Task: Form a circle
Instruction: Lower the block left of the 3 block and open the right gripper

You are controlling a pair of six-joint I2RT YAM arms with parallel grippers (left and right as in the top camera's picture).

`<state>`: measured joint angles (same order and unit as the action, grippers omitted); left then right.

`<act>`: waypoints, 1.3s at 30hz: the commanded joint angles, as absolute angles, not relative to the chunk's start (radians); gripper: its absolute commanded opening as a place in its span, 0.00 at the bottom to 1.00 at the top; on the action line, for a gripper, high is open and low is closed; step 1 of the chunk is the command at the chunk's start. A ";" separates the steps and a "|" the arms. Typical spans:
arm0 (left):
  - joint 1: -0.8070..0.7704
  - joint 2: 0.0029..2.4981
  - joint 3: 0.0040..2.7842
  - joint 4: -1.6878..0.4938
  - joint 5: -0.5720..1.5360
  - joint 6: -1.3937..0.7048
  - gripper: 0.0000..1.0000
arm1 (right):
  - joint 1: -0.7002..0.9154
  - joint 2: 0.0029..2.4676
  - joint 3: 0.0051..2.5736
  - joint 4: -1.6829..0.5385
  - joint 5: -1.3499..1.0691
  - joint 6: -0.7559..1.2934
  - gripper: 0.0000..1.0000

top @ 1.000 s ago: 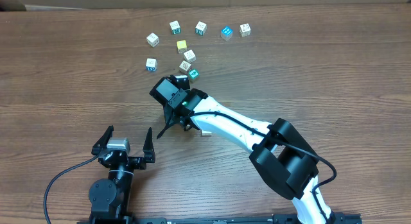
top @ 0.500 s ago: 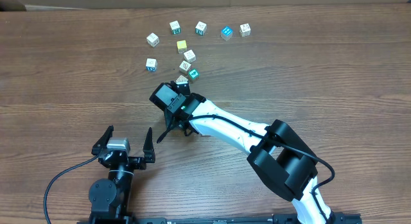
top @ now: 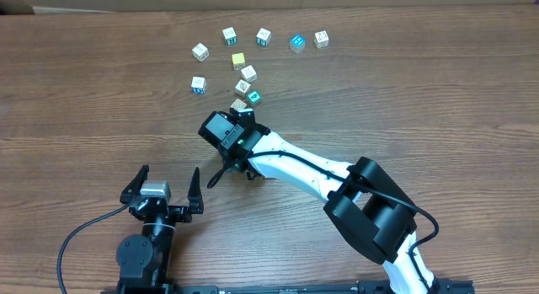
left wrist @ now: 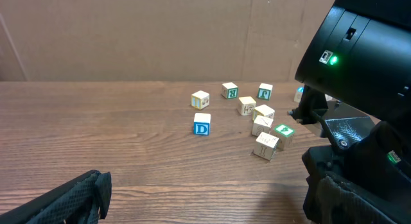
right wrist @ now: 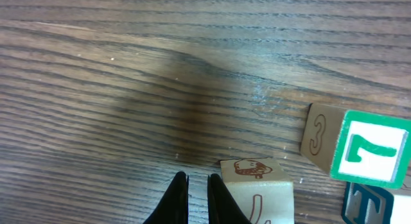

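The circle (top: 246, 90) is a tight group of three whitish cubes and a green-topped cube (top: 253, 97), just beyond my right gripper (top: 243, 115). In the right wrist view the right gripper (right wrist: 197, 189) is shut with nothing between its fingers. Its right finger (right wrist: 221, 199) rests against the side of a whitish cube with a brown drawing (right wrist: 258, 185). The green-topped cube (right wrist: 372, 149) lies farther right. From the left wrist view the group (left wrist: 268, 129) sits on the wood ahead. My left gripper (top: 166, 186) stands open near the table's front edge, far from the cubes.
Loose letter cubes lie scattered behind the group: a yellow one (top: 238, 61), a blue-topped one (top: 296, 43), a D cube (top: 198, 84) and others along the back. A cardboard wall (left wrist: 160, 31) closes the far side. The right arm (top: 303, 168) crosses the table's middle.
My right arm has drawn back a little toward the near side, uncovering the whitish cube beside the green-topped one. The left arm has not moved.
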<state>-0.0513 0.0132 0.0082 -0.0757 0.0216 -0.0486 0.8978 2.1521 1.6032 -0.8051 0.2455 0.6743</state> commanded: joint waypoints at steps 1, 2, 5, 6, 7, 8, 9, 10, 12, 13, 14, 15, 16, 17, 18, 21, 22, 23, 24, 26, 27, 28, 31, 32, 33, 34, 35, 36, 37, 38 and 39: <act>-0.045 0.006 0.006 -0.078 0.018 -0.033 1.00 | 0.890 2.157 1.592 -0.802 0.272 0.689 0.08; -0.045 0.006 0.006 -0.078 0.018 -0.033 1.00 | 0.889 2.157 1.592 -0.799 0.272 0.689 0.08; -0.045 0.006 0.006 -0.078 0.018 -0.033 1.00 | 0.886 2.157 1.592 -0.799 0.273 0.693 0.08; -0.045 0.006 0.006 -0.078 0.018 -0.033 1.00 | 0.885 2.157 1.592 -0.799 0.273 0.695 0.08; -0.045 0.006 0.006 -0.078 0.018 -0.033 1.00 | 0.884 2.157 1.592 -0.800 0.278 0.708 0.08; -0.045 0.006 0.006 -0.078 0.018 -0.033 1.00 | 0.883 2.157 1.592 -0.801 0.281 0.711 0.08; -0.045 0.006 0.006 -0.078 0.018 -0.033 1.00 | 0.880 2.157 1.592 -0.802 0.285 0.711 0.08; -0.045 0.006 0.006 -0.078 0.018 -0.033 1.00 | 0.878 2.157 1.592 -0.803 0.287 0.711 0.08; -0.045 0.006 0.006 -0.078 0.018 -0.033 1.00 | 0.875 2.157 1.592 -0.805 0.288 0.711 0.08; -0.045 0.006 0.006 -0.078 0.018 -0.033 1.00 | 0.874 2.157 1.592 -0.805 0.288 0.711 0.08; -0.045 0.006 0.006 -0.078 0.018 -0.033 1.00 | 0.873 2.157 1.592 -0.804 0.288 0.711 0.08; -0.045 0.006 0.006 -0.078 0.018 -0.033 1.00 | 0.873 2.157 1.592 -0.802 0.288 0.711 0.08; -0.045 0.006 0.006 -0.078 0.018 -0.033 1.00 | 0.873 2.156 1.592 -0.799 0.288 0.711 0.09; -0.045 0.006 0.006 -0.078 0.018 -0.033 1.00 | 0.873 2.156 1.592 -0.798 0.287 0.711 0.09; -0.045 0.006 0.006 -0.078 0.018 -0.033 1.00 | 0.873 2.156 1.592 -0.797 0.287 0.711 0.09; -0.045 0.006 0.006 -0.078 0.018 -0.033 1.00 | 0.873 2.155 1.611 -0.799 0.260 0.699 0.13; -0.045 0.006 0.006 -0.078 0.018 -0.033 1.00 | 0.873 2.152 1.622 -0.800 0.237 0.682 0.14; -0.045 0.006 0.006 -0.078 0.018 -0.033 0.99 | 0.873 2.147 1.633 -0.802 0.216 0.669 0.14; -0.045 0.006 0.006 -0.078 0.018 -0.033 1.00 | 0.873 2.137 1.648 -0.812 0.195 0.661 0.14; -0.045 0.006 0.006 -0.078 0.018 -0.033 1.00 | 0.873 2.113 1.674 -0.851 0.178 0.662 0.13; -0.045 0.006 0.006 -0.078 0.018 -0.033 1.00 | 0.873 2.097 1.688 -0.881 0.175 0.662 0.11; -0.045 0.006 0.006 -0.078 0.018 -0.033 1.00 | 0.873 2.081 1.697 -0.908 0.173 0.662 0.09; -0.045 0.006 0.006 -0.078 0.018 -0.033 1.00 | 0.873 2.027 1.704 -0.974 0.136 0.666 0.04; -0.045 0.006 0.006 -0.078 0.018 -0.033 1.00 | 0.873 2.014 1.704 -0.996 0.115 0.666 0.04; -0.045 0.006 0.006 -0.078 0.018 -0.033 1.00 | 0.873 2.004 1.704 -1.027 0.093 0.667 0.04; -0.045 0.006 0.006 -0.078 0.018 -0.033 1.00 | 0.873 2.000 1.704 -1.055 0.082 0.673 0.04; -0.045 0.006 0.006 -0.078 0.018 -0.033 1.00 | 0.873 1.999 1.703 -1.097 0.080 0.700 0.04; -0.045 0.006 0.006 -0.078 0.018 -0.033 1.00 | 0.873 2.000 1.701 -1.132 0.080 0.723 0.04; -0.045 0.006 0.006 -0.078 0.018 -0.033 1.00 | 0.873 2.003 1.692 -1.164 0.079 0.742 0.04; -0.045 0.006 0.006 -0.078 0.018 -0.033 1.00 | 0.873 2.003 1.682 -1.184 0.076 0.756 0.04; -0.045 0.006 0.006 -0.078 0.018 -0.033 1.00 | 0.873 2.003 1.665 -1.197 0.074 0.764 0.04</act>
